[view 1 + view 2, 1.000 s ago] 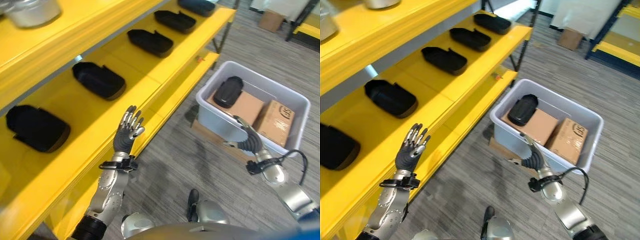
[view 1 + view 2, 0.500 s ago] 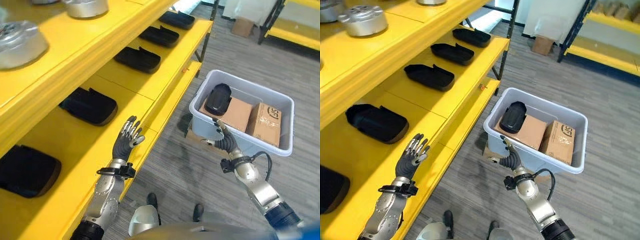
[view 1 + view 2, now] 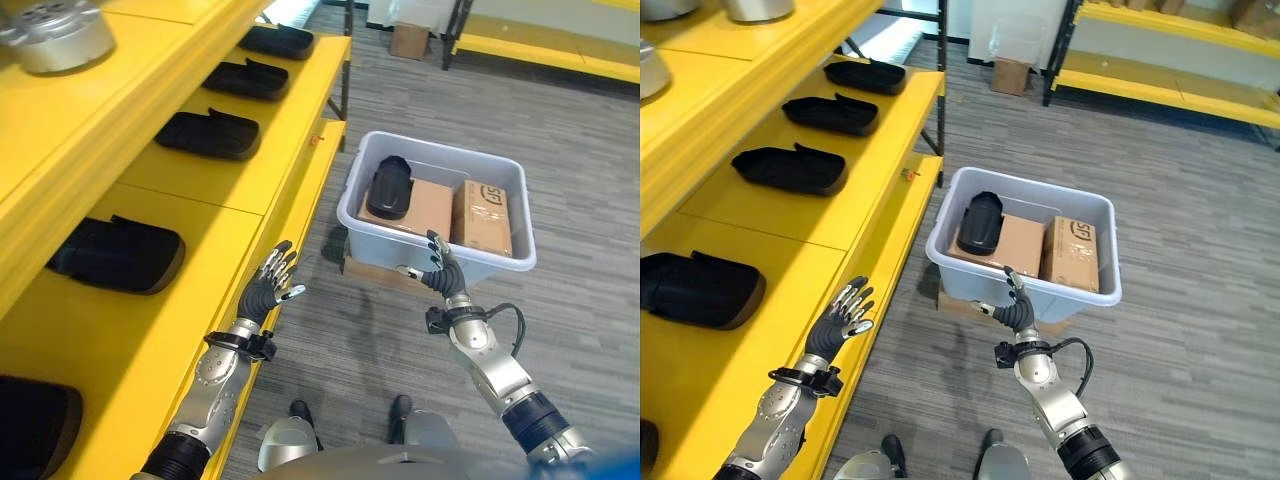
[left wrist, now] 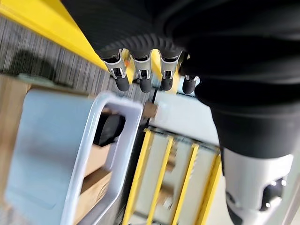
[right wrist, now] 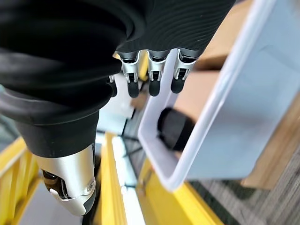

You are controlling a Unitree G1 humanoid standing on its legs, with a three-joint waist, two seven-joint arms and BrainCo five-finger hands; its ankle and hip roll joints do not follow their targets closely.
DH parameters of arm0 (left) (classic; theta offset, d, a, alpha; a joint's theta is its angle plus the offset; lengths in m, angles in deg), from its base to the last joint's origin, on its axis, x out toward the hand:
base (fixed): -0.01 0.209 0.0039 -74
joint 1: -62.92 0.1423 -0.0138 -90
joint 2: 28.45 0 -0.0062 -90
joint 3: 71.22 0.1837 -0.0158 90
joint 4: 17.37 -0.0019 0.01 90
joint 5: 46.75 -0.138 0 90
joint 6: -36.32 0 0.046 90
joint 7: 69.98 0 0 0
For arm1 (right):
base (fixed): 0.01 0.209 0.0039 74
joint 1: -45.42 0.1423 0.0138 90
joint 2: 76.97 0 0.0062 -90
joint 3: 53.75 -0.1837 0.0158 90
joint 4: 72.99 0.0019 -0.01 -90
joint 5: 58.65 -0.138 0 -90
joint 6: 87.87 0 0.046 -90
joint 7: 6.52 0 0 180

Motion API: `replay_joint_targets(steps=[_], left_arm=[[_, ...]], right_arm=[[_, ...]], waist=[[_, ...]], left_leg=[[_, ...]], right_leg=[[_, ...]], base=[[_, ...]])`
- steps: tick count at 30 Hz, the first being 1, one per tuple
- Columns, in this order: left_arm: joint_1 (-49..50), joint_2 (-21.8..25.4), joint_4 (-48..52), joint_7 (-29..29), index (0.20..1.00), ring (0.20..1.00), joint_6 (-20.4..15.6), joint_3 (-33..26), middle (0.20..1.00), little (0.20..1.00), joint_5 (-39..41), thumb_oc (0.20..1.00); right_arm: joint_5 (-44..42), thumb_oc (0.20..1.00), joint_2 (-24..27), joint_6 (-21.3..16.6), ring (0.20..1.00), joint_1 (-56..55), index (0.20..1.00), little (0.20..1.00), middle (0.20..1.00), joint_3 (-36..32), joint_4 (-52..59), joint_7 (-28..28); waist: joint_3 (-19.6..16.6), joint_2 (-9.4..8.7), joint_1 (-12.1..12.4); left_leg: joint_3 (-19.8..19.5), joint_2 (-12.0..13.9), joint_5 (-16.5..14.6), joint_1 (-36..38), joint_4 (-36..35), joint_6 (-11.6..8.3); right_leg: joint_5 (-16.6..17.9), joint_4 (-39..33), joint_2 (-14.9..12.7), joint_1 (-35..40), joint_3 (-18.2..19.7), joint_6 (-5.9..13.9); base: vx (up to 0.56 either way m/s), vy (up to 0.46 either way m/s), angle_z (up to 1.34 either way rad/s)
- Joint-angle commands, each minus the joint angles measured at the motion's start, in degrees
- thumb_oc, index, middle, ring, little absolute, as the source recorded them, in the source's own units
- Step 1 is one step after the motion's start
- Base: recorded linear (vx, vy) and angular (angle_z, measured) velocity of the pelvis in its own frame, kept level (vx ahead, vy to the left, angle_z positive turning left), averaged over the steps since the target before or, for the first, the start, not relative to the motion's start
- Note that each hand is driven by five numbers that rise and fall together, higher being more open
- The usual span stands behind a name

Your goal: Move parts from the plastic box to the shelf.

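view swung toward plastic box (image 3: 1095, 290) | right robot hand (image 3: 1014, 312) now nearer its rim, fingers apart, empty | left robot hand (image 3: 843, 322) spread by shelf (image 3: 790, 215) at 9 o'clock | black part (image 3: 980, 222) still in box, unpicked

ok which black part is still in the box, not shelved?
The black part lying on the cardboard box at the left end of the plastic box. The others sit in a row on the yellow shelf.

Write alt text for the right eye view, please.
A grey plastic box on a cardboard box holds one black part lying on cardboard boxes. The right robot hand hangs open at its near wall; the left robot hand is open beside yellow shelves carrying more black parts.
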Motion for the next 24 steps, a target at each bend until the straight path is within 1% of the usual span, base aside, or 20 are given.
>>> replay_joint_targets(steps=[1,3,4,5,7,8,9,10,11,12,13,14,15,16,17,18,19,20,22,24], left_arm=[[-0.98,-0.83,3.22,0.36,1.0,1.0,-5.88,2.65,1.0,1.0,0.56,1.0],[-1.34,-1.39,3.71,2.46,1.0,1.0,-7.43,3.0,1.0,1.0,0.16,1.0],[-2.21,-1.78,3.93,3.23,1.0,1.0,-8.2,3.02,1.0,1.0,0.93,1.0],[-2.68,-2.02,4.14,3.34,1.0,1.0,-8.29,2.94,1.0,1.0,2.09,1.0],[-3.58,-2.67,4.55,3.43,1.0,1.0,-7.97,2.62,1.0,1.0,4.42,1.0],[-4.43,-3.15,4.74,3.48,1.0,1.0,-7.13,2.2,1.0,1.0,5.97,1.0],[-5.93,-4.52,3.53,1.81,1.0,1.0,-5.31,1.85,1.0,1.0,10.45,1.0],[-6.51,-5.21,3.04,1.34,1.0,1.0,-5.89,1.74,1.0,1.0,12.11,1.0],[-7.11,-6.22,2.57,1.19,1.0,1.0,-6.68,1.51,1.0,1.0,12.49,1.0],[-7.63,-7.11,2.37,1.26,1.0,1.0,-7.02,1.36,1.0,1.0,12.98,1.0],[-8.06,-7.84,2.4,1.44,1.0,1.0,-7.22,1.14,1.0,1.0,14.09,1.0],[-8.0,-8.12,2.47,1.73,1.0,1.0,-7.11,0.93,1.0,1.0,14.25,1.0],[-7.66,-8.43,2.48,2.52,1.0,1.0,-6.59,0.65,1.0,1.0,13.16,1.0],[-7.19,-8.46,2.68,2.9,1.0,1.0,-6.23,0.6,1.0,1.0,12.01,1.0],[-6.8,-8.47,2.82,3.13,1.0,1.0,-6.15,0.57,1.0,1.0,11.38,1.0],[-6.51,-8.47,2.94,3.43,1.0,1.0,-6.05,0.56,1.0,1.0,10.82,1.0],[-5.58,-8.29,3.99,4.0,1.0,1.0,-5.1,0.18,1.0,1.0,9.97,1.0],[-5.29,-8.23,4.41,4.13,1.0,1.0,-4.75,0.0,1.0,1.0,9.82,1.0],[-4.78,-8.19,5.05,3.91,1.0,1.0,-4.62,-0.27,1.0,1.0,10.52,1.0],[-4.36,-8.21,4.98,3.49,1.0,1.0,-4.64,-0.39,1.0,1.0,11.52,1.0]], right_arm=[[0.89,1.0,1.32,0.41,1.0,4.06,1.0,1.0,1.0,-0.26,3.35,-0.14],[2.03,1.0,1.94,1.22,1.0,4.95,1.0,1.0,1.0,1.01,4.42,-1.93],[2.33,1.0,2.4,1.48,1.0,5.64,1.0,1.0,1.0,1.77,5.33,-2.21],[2.36,1.0,2.69,1.83,1.0,6.07,1.0,1.0,1.0,2.1,5.79,-2.52],[2.2,1.0,3.07,2.67,1.0,7.0,1.0,1.0,1.0,2.65,6.29,-3.15],[1.92,1.0,3.23,3.07,1.0,8.02,1.0,1.0,1.0,3.16,6.11,-2.76],[1.68,1.0,3.28,2.77,1.0,9.57,1.0,1.0,1.0,3.63,4.85,-2.63],[0.9,1.0,3.23,2.62,1.0,10.04,1.0,1.0,1.0,3.77,4.42,-3.11],[0.29,1.0,3.27,2.5,1.0,10.15,1.0,1.0,1.0,3.7,4.35,-3.36],[0.18,1.0,3.38,1.74,1.0,9.94,1.0,1.0,1.0,3.48,4.45,-3.27],[0.2,1.0,3.69,0.91,1.0,9.44,1.0,1.0,1.0,2.91,4.72,-3.53],[0.31,1.0,3.8,0.47,1.0,9.19,1.0,1.0,1.0,2.58,4.71,-3.52],[0.03,1.0,3.83,-0.37,1.0,8.85,1.0,1.0,1.0,2.17,4.53,-3.69],[-0.14,1.0,3.83,-0.96,1.0,8.68,1.0,1.0,1.0,1.93,4.55,-4.23],[-0.11,1.0,3.81,-1.21,1.0,8.51,1.0,1.0,1.0,1.91,4.63,-4.48],[-0.2,1.0,3.79,-1.39,1.0,8.38,1.0,1.0,1.0,1.93,4.7,-4.62],[-0.26,1.0,3.62,-1.05,1.0,7.98,1.0,1.0,1.0,1.88,5.61,-4.83],[-0.25,1.0,3.62,-0.71,1.0,7.79,1.0,1.0,1.0,1.88,6.12,-5.01],[-0.67,1.0,3.72,-0.16,1.0,7.1,1.0,1.0,1.0,1.93,7.06,-5.62],[-0.27,1.0,3.75,-0.75,1.0,6.38,1.0,1.0,1.0,1.94,7.24,-5.95]], waist=[[-1.19,1.0,-0.25],[-0.93,1.11,-0.28],[-0.74,1.16,-0.4],[-0.49,1.17,-0.57],[-0.16,1.17,-0.84],[0.1,1.21,-1.05],[0.45,1.29,-1.25],[0.61,1.34,-1.33],[0.7,1.42,-1.59],[0.9,1.43,-1.94],[1.08,1.55,-2.41],[1.09,1.53,-2.41],[1.13,1.52,-2.08],[1.18,1.39,-1.52],[1.24,1.32,-1.16],[1.33,1.28,-0.93],[1.41,1.37,-0.41],[1.21,1.49,-0.31],[0.87,2.0,-0.26],[0.63,2.38,-0.09]], left_leg=[[-7.17,3.88,-0.34,-0.67,0.24,-1.92],[-6.23,5.98,0.63,-1.53,0.99,-3.41],[-5.95,7.49,1.04,-2.28,1.62,-4.23],[-6.02,8.4,1.17,-2.55,2.12,-4.57],[-6.2,10.13,1.81,-2.97,2.75,-5.01],[-6.4,11.18,2.27,-3.28,3.08,-5.28],[-6.91,12.73,3.51,-3.97,4.55,-5.52],[-6.94,13.21,4.33,-4.4,5.44,-5.61],[-6.33,13.6,5.24,-4.97,7.5,-6.23],[-4.58,14.0,6.35,-5.83,10.3,-6.59],[-3.65,13.82,6.01,-6.57,13.72,-6.89],[-3.79,12.97,5.42,-6.8,14.92,-6.63],[-5.31,10.72,4.2,-7.47,16.66,-5.96],[-6.79,8.07,3.61,-8.67,17.63,-4.4],[-7.94,6.55,2.97,-9.07,17.97,-3.9],[-8.66,5.6,2.52,-9.28,18.18,-3.56],[-10.03,3.51,1.92,-9.53,16.84,-2.94],[-10.13,3.07,2.23,-9.59,15.38,-2.85],[-10.38,3.06,3.39,-9.72,11.64,-3.14],[-11.01,3.11,4.42,-9.63,7.61,-3.44]], right_leg=[[2.47,-0.45,1.88,2.01,-0.93,0.58],[1.47,-0.36,2.88,1.98,-2.03,-0.43],[0.32,0.55,3.63,1.52,-2.67,-1.34],[-0.5,1.48,3.88,1.25,-2.91,-1.78],[-1.54,3.07,4.52,0.25,-2.77,-2.78],[-2.26,4.01,5.13,-0.45,-2.52,-3.77],[-3.35,5.04,6.29,-0.91,-2.35,-5.37],[-3.61,5.16,6.69,-0.9,-2.49,-5.9],[-4.37,4.98,7.01,-0.32,-2.96,-6.21],[-4.48,4.57,7.18,0.25,-4.15,-6.81],[-4.66,3.94,7.67,1.05,-5.36,-7.42],[-4.56,3.62,7.91,1.26,-5.51,-7.63],[-4.31,3.02,8.54,1.64,-5.17,-7.89],[-3.17,2.11,9.32,1.6,-4.72,-8.49],[-3.0,1.69,9.8,1.9,-4.13,-8.62],[-2.92,1.41,10.11,2.17,-3.74,-8.69],[-2.98,0.82,10.93,2.86,-2.96,-8.82],[-3.02,0.57,11.18,3.02,-2.8,-8.87],[-3.52,0.39,11.53,3.68,-2.66,-8.9],[-3.97,0.37,11.52,4.35,-2.66,-8.73]], base=[[0.2,-0.571,-0.49],[0.11,-0.398,-0.17],[0.08,-0.317,-0.14],[0.09,-0.341,-0.36],[0.06,-0.247,-0.46],[0.07,-0.293,-0.37],[0.09,-0.322,-0.2],[0.14,-0.312,-0.12],[0.11,-0.246,0.01],[0.13,-0.281,0.1],[0.09,-0.26,0.21],[0.13,-0.257,0.36],[0.1,-0.23,0.26],[0.11,-0.211,0.2],[0.08,-0.142,0.0],[0.16,-0.086,-0.25],[0.17,-0.042,-0.36],[0.22,0.019,-0.37],[0.17,0.091,-0.09],[0.18,0.122,-0.05]])
